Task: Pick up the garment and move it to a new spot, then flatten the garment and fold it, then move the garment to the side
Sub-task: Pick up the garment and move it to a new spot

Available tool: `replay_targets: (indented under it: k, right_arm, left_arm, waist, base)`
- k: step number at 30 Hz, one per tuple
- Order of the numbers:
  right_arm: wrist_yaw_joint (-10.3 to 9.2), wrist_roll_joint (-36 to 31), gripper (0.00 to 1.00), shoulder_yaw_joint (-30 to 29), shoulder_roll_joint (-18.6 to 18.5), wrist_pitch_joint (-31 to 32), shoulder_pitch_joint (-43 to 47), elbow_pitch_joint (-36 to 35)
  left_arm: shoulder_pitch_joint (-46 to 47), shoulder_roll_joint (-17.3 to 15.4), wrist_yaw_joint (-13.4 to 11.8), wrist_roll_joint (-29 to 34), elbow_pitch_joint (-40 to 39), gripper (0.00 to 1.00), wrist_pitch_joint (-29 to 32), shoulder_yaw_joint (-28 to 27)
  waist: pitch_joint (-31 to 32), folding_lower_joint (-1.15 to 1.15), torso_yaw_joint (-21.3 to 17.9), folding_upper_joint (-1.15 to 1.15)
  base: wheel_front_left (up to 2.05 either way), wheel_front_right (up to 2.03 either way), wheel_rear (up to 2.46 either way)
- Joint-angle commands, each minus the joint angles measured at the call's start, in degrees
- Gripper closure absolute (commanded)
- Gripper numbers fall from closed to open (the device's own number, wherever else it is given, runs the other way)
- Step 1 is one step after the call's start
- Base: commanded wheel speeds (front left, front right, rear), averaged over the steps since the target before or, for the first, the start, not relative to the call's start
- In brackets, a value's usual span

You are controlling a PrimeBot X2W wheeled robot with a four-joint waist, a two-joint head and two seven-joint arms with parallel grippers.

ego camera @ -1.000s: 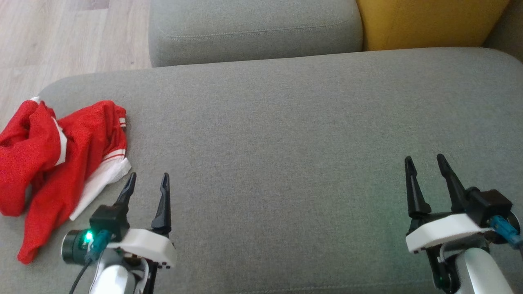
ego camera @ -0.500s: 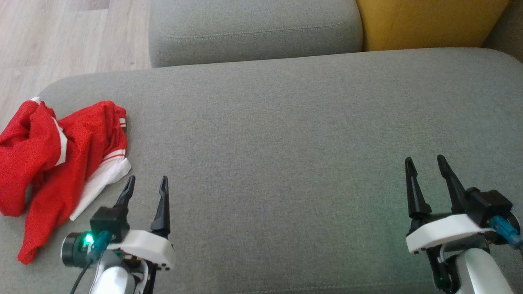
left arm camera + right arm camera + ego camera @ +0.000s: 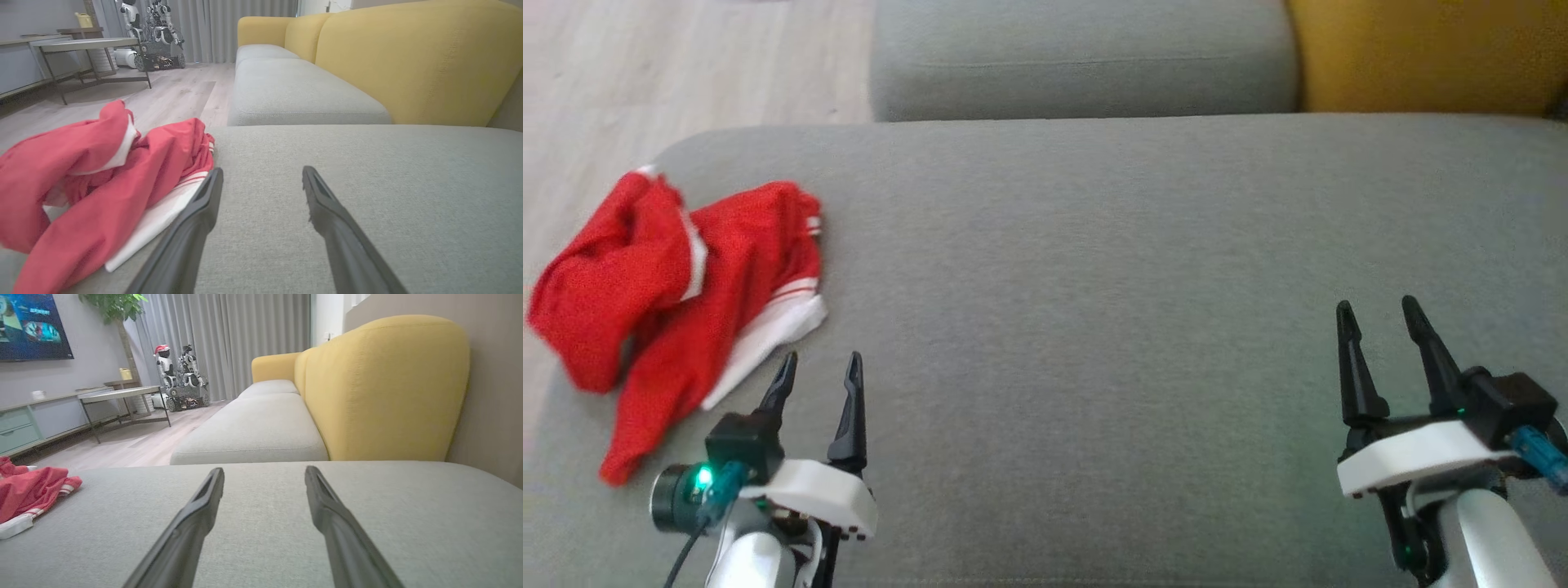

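Note:
The garment [image 3: 678, 294] is a crumpled red piece with white trim, heaped at the left end of the grey sofa seat [image 3: 1094, 286]. It fills the lower left of the left wrist view [image 3: 94, 183] and sits at the far left of the right wrist view [image 3: 28, 494]. My left gripper [image 3: 821, 363] is open just right of the garment's white hem, with nothing between its fingers [image 3: 204, 204]. Far to the right, my right gripper [image 3: 1380, 314] hovers open over bare cushion, empty too [image 3: 263, 473].
A second grey seat cushion [image 3: 1078, 65] and a yellow backrest [image 3: 1421, 57] lie beyond the seat. Wood floor [image 3: 645, 73] runs past the seat's left edge. A low table [image 3: 90, 45] and other robots [image 3: 179, 371] stand far across the room.
The whole head view has shifted, so the camera moved: garment and cushions now sit further right in it. The garment lies as before and both grippers stay open in place.

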State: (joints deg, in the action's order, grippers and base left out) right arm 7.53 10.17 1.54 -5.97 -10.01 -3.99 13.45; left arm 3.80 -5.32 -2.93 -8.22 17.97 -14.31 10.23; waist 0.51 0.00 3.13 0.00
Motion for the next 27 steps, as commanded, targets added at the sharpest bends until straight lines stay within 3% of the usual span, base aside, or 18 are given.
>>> replay_targets:
  k: [1, 5, 15, 27]
  right_arm:
    - [-0.04, 0.1, 0.00, 1.5, -0.2, 0.5, -1.4, -3.0]
    - [-0.04, -0.3, 0.00, 2.1, 0.1, 1.2, -1.2, -4.9]
    - [-0.04, -1.6, 0.00, 2.7, 1.0, 2.4, -0.4, -7.2]
    - [-0.04, -1.7, 0.00, 3.1, 1.9, 2.5, -0.1, -7.0]
  left_arm:
    - [3.2, -0.5, 0.4, 0.0, -2.0, 0.00, -0.7, -2.4]
    - [3.5, -1.0, 0.4, 0.1, -2.5, 0.00, -0.7, -3.4]
    - [3.6, -1.8, 0.5, 0.7, -3.0, 0.00, -0.7, -4.5]
    - [3.5, -1.9, 0.9, 0.9, -3.5, 0.00, -0.7, -5.4]
  waist:
    - [-0.3, 0.00, 3.9, 0.00]
    - [-0.5, 0.00, 9.9, 0.00]
    - [-0.7, 0.00, 19.1, 0.00]
    - [-0.4, 0.00, 22.4, 0.00]
  base:
    - [0.00, 0.00, 0.00]
    - [0.00, 0.00, 0.00]
    - [0.00, 0.00, 0.00]
    - [0.00, 0.00, 0.00]
